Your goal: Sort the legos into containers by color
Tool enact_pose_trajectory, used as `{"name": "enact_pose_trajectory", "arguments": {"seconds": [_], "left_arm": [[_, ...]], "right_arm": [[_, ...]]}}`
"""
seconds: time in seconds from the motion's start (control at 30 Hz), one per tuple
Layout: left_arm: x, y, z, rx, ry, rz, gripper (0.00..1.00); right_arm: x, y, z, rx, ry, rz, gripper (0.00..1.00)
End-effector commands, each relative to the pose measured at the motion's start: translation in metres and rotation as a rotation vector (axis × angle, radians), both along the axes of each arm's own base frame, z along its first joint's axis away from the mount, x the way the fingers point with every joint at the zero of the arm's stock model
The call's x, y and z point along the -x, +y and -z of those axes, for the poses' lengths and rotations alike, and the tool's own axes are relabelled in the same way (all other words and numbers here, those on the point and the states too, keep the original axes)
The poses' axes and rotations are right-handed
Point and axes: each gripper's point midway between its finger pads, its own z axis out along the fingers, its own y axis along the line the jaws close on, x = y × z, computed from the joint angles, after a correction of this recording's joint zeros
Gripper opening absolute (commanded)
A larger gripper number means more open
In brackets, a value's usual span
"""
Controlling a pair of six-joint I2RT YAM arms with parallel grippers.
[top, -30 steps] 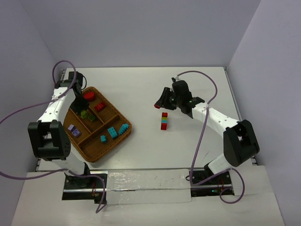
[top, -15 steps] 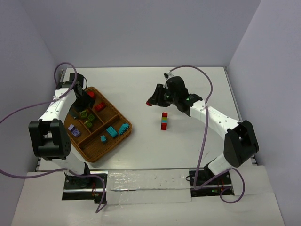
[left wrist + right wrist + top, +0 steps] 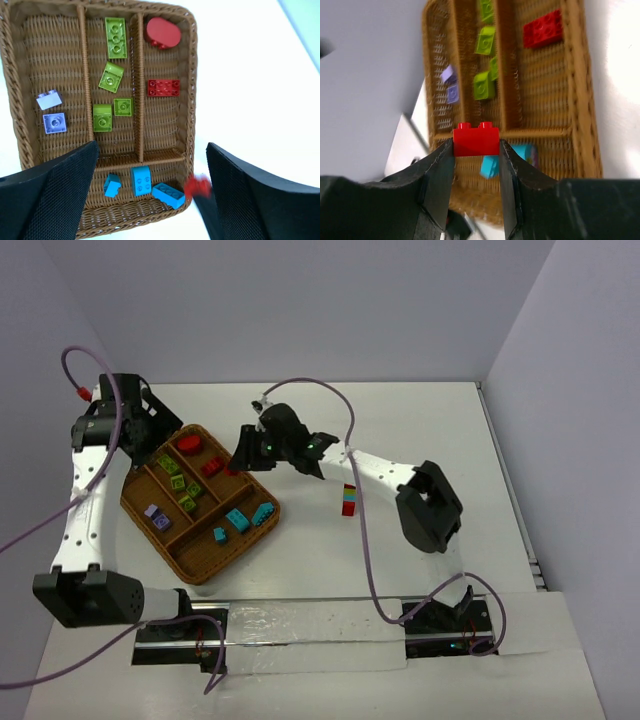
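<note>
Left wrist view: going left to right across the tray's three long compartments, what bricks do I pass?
Inside the tray: purple bricks → green bricks → red bricks.

Top overhead, wide; wrist views apparently share tray [image 3: 192,90].

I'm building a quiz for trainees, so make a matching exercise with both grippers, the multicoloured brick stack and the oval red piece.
1 left gripper
2 right gripper
3 multicoloured plastic brick stack
4 oval red plastic piece

A in the brown woven wicker tray
B open, empty
C on the white table
D shut on a small red plastic brick

Pairs: 1-B, 2-D, 3-C, 4-A
</note>
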Motion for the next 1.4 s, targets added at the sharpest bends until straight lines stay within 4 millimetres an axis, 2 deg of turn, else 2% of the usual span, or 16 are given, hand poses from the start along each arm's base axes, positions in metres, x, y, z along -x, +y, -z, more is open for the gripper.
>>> {"name": "enact_pose_trajectory", "arguments": {"seconds": [0.0,0.13,0.17,0.2,0.33,0.43,0.53,0.67,0.7,0.8,0.87,0.93,1.03,1.13,1.27,1.37], "left_arm": [[0.004,-0.004,-0.026,0.007,-0.082,0.044,0.96],[0.009,-0.01,-0.019,0.034,-0.062,0.069,0.96],[0.009,-0.011,-0.017,0.036,-0.054,0.073,0.96],[0.01,-0.011,-0.014,0.034,-0.044,0.074,0.96],[0.011,-0.007,-0.012,0.017,-0.033,0.069,0.96],[0.009,-0.008,-0.013,0.017,-0.039,0.074,0.96],[0.005,-0.011,-0.013,0.028,-0.047,0.087,0.96],[0.001,-0.014,-0.01,0.028,-0.044,0.125,0.96],[0.0,-0.015,-0.01,0.028,-0.046,0.127,0.96],[-0.004,-0.018,-0.014,0.033,-0.067,0.153,0.96],[-0.006,-0.023,-0.012,0.041,-0.076,0.183,0.96],[-0.009,-0.028,-0.011,0.051,-0.092,0.216,0.96],[-0.015,-0.039,-0.003,0.07,-0.091,0.264,0.96],[-0.02,-0.063,0.005,0.076,-0.07,0.322,0.96],[-0.028,-0.095,0.019,0.094,-0.029,0.389,0.96],[-0.031,-0.112,0.026,0.104,-0.01,0.419,0.96]], "right_arm": [[-0.038,0.024,-0.007,-0.027,-0.051,0.097,0.0],[-0.055,0.041,0.01,-0.004,-0.059,0.125,0.05],[-0.059,0.047,0.002,-0.015,-0.076,0.128,0.1],[-0.06,0.05,0.016,0.011,-0.064,0.121,0.15],[-0.056,0.064,0.02,0.029,-0.067,0.069,0.57],[-0.051,0.066,0.012,0.028,-0.079,0.05,0.69],[-0.048,0.057,-0.004,0.039,-0.08,0.054,0.74],[-0.051,0.028,-0.051,0.044,-0.132,0.102,0.73],[-0.05,0.022,-0.039,0.074,-0.127,0.101,0.73],[-0.045,-0.029,-0.071,0.09,-0.198,0.173,0.71],[-0.047,-0.076,-0.037,0.18,-0.166,0.248,0.71],[-0.041,-0.124,-0.041,0.207,-0.168,0.33,0.71],[-0.032,-0.197,0.001,0.344,-0.108,0.458,0.74],[-0.012,-0.259,0.024,0.456,-0.05,0.562,0.83],[0.012,-0.301,0.053,0.56,0.025,0.617,0.87],[0.02,-0.3,0.07,0.572,0.088,0.6,0.89]]}}
